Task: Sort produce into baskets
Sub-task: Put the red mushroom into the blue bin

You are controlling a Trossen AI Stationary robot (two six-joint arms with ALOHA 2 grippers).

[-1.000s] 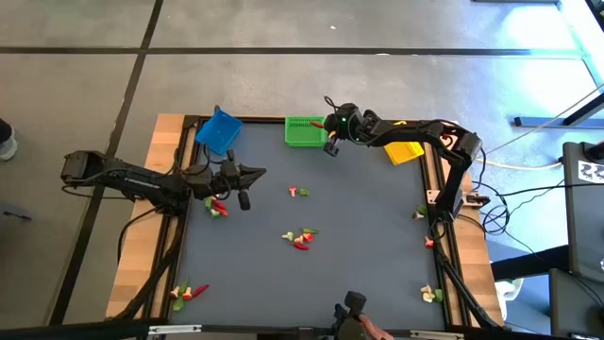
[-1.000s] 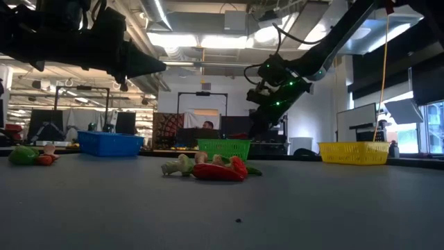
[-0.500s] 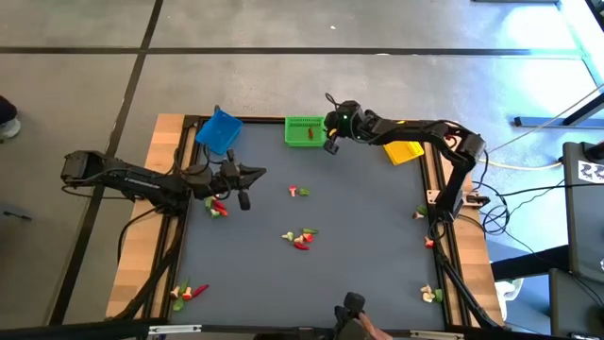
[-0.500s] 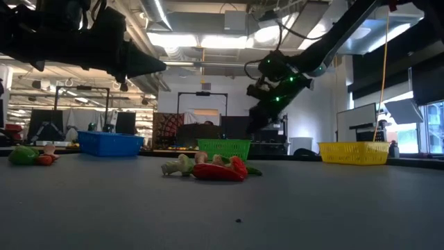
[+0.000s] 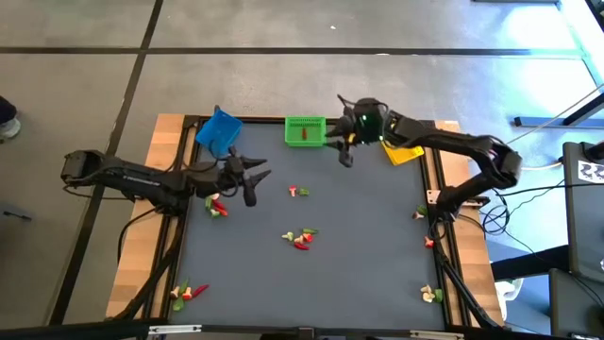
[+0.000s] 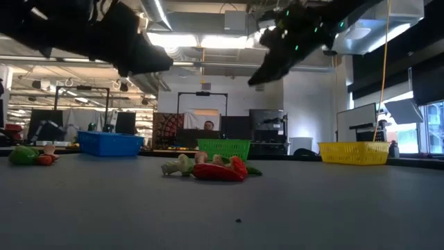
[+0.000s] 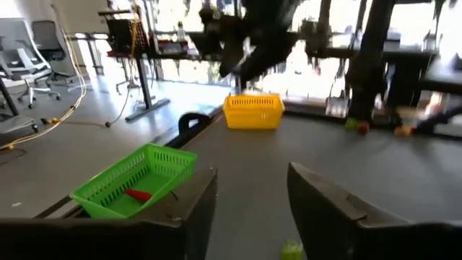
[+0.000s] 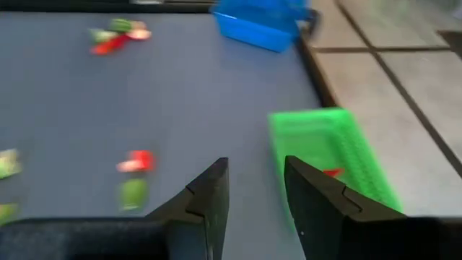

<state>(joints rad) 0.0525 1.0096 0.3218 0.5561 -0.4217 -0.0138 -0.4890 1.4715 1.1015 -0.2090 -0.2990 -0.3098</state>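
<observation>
Three baskets stand along the table's far edge: blue [image 5: 219, 130], green [image 5: 304, 130] and yellow [image 5: 404, 151], the yellow one partly under my right arm. One red piece [image 8: 332, 173] lies in the green basket. Produce lies in small clusters on the grey mat: at the centre [image 5: 300, 238], a pair farther back [image 5: 299, 192], and one cluster [image 5: 217, 206] below my left arm. My left gripper [image 7: 253, 209] is open and empty, raised above the mat's left part. My right gripper [image 8: 256, 195] is open and empty, raised just right of the green basket.
More produce lies at the near left corner [image 5: 187, 293] and along the right edge [image 5: 418, 215], [image 5: 430, 295]. Wooden table strips border the mat on both sides. Beyond the table, the low view shows a room with desks and monitors.
My right gripper has let go of a red piece, which now lies in the green basket. The gripper has then risen and drawn back toward the table's right and near side, tipping closer to level. My left gripper has lifted a little.
</observation>
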